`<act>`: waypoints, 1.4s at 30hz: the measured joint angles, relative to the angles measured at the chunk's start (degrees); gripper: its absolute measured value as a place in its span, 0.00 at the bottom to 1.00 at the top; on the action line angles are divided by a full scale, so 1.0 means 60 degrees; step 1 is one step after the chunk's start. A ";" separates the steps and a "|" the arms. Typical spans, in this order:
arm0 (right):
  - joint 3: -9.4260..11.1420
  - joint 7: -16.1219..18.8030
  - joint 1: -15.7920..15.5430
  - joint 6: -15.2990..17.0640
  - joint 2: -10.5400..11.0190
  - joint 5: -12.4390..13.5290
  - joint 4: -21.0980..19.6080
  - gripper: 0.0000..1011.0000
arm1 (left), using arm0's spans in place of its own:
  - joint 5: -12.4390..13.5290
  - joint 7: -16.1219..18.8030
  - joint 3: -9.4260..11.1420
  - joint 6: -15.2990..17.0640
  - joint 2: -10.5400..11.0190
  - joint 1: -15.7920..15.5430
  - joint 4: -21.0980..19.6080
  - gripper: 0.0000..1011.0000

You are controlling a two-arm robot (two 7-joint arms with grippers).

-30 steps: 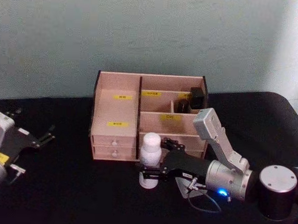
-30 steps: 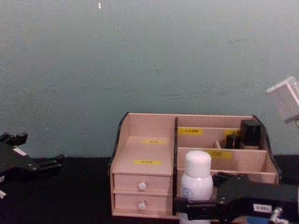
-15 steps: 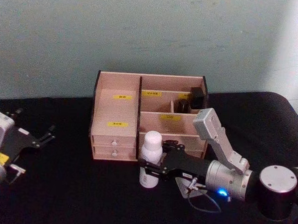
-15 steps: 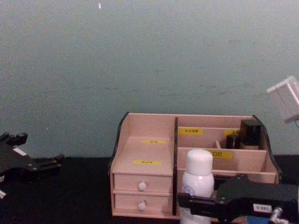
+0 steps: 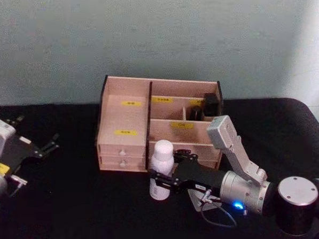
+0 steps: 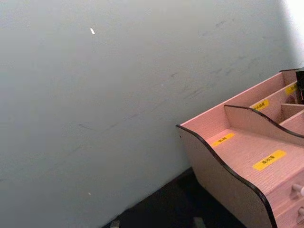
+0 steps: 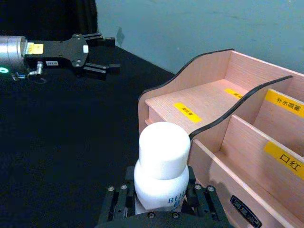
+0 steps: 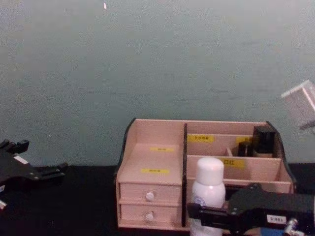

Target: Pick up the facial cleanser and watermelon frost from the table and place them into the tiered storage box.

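Observation:
The facial cleanser [image 5: 161, 161], a white bottle with a rounded cap, stands upright just in front of the tiered storage box [image 5: 125, 117], near its middle divider. My right gripper [image 5: 159, 179] is shut on the bottle's lower body; the chest view shows the bottle [image 8: 208, 184] above the black gripper [image 8: 206, 214]. In the right wrist view the bottle [image 7: 161, 161] sits between the jaws of the gripper [image 7: 159, 202], next to the box [image 7: 190, 107]. Its base touches the table. My left gripper [image 5: 47, 144] rests open at the far left. The watermelon frost is partly hidden under my right arm.
Small black containers [image 5: 209, 104] occupy the box's back right compartment [image 8: 263, 139]. The box's left shelf [image 6: 247, 156] and front right compartments are bare. Black tabletop [image 5: 80, 201] stretches between the two arms. A pale wall rises directly behind the box.
The bottle in my right gripper has shifted slightly and now stands straighter. The left arm has stayed where it was.

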 joint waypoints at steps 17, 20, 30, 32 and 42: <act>0.0164 0.0504 -0.0061 0.0037 0.0382 0.0503 -0.0653 0.59 | 0.0000 0.0000 0.0000 0.0000 0.0000 -0.0001 0.0000 0.99; 0.0288 0.0524 0.0001 0.0102 0.0436 0.0743 -0.0872 0.59 | -0.0001 0.0000 0.0000 0.0000 0.0000 0.0000 0.0000 0.99; 0.0549 -0.0045 0.0651 -0.0065 0.0213 0.0957 -0.0927 0.59 | -0.0001 0.0000 0.0000 0.0000 0.0000 -0.0001 0.0000 0.99; 0.0595 -0.0304 0.0860 -0.0089 0.0083 0.0839 -0.0796 0.59 | -0.0001 0.0000 0.0000 0.0000 0.0000 0.0000 0.0000 0.99; 0.0746 -0.1094 0.1550 -0.0142 -0.0467 0.0304 -0.0034 0.59 | -0.0001 0.0000 0.0000 0.0000 0.0000 -0.0001 0.0000 0.99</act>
